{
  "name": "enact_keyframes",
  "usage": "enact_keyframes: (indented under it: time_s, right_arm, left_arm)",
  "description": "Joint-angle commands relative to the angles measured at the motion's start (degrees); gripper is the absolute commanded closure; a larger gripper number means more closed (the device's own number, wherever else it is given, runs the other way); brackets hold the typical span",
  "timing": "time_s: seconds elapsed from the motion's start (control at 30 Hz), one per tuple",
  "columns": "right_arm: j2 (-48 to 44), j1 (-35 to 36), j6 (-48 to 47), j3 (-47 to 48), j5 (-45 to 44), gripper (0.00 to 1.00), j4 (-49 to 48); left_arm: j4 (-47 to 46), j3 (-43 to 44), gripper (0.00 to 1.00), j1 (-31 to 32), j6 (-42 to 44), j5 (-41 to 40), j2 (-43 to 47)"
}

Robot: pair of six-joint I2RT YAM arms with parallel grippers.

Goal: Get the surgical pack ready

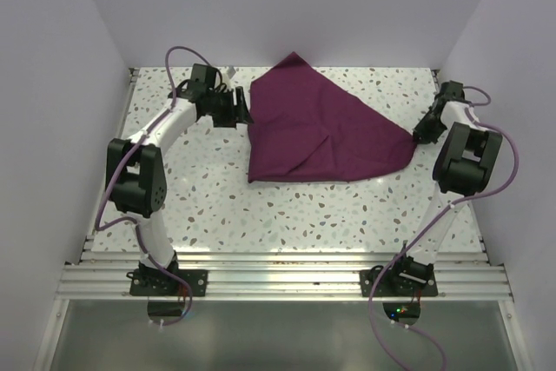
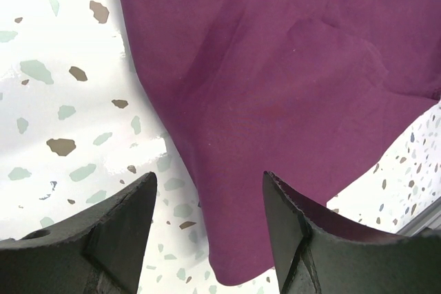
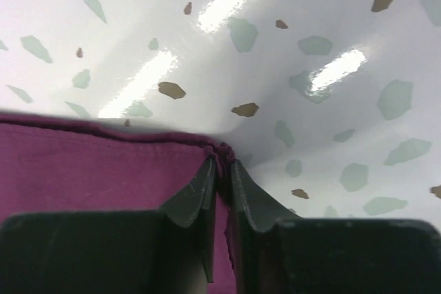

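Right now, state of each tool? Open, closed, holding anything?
Left tool: open, fingers either side of the drape edge, gripping nothing.
Right tool: closed, pinching the drape's corner.

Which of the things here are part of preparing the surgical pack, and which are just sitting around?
In the job: purple drape; right gripper, pinching its corner; left gripper, open at its edge.
Just there: speckled table; metal rails at the near edge.
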State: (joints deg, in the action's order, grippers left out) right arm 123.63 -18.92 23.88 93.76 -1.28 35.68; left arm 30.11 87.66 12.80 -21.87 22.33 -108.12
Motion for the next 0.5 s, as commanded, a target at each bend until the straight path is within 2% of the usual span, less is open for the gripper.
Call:
enact_keyframes:
  time_s: [0.0, 0.07, 0.23, 0.3, 0.4, 0.47]
  right_arm:
    - [0.5, 0.6, 0.2, -2.6, 6.5, 0.9, -2.2]
    - [-1.6, 0.7, 1.0, -3.2, 7.3, 1.0, -2.4]
    - [-9.1, 3.8, 4.9, -4.5, 6.4, 1.0, 0.4]
    - [-13.4, 7.5, 5.3, -3.9, 5.3, 1.0, 2.1]
    - [-16.3, 13.6, 4.3, 1.1, 4.3, 1.0, 5.6]
    - [-15.6, 17.9, 3.1, 8.2, 4.7, 1.0, 9.2]
  left_arm:
    - [-0.1, 2.5, 0.33, -0.4, -0.4, 0.7, 0.1]
    - [1.0, 3.3, 0.33, -0.4, -0.3, 0.3, -0.3]
    - [3.2, 4.5, 0.33, -0.8, -0.9, -2.8, -1.3]
    - [4.3, 5.0, 0.34, -1.2, -1.4, -4.0, -1.6]
    - [5.4, 4.9, 0.33, -1.8, -2.2, -5.0, -2.4]
    - [5.5, 4.1, 0.34, -2.2, -2.8, -4.5, -2.6]
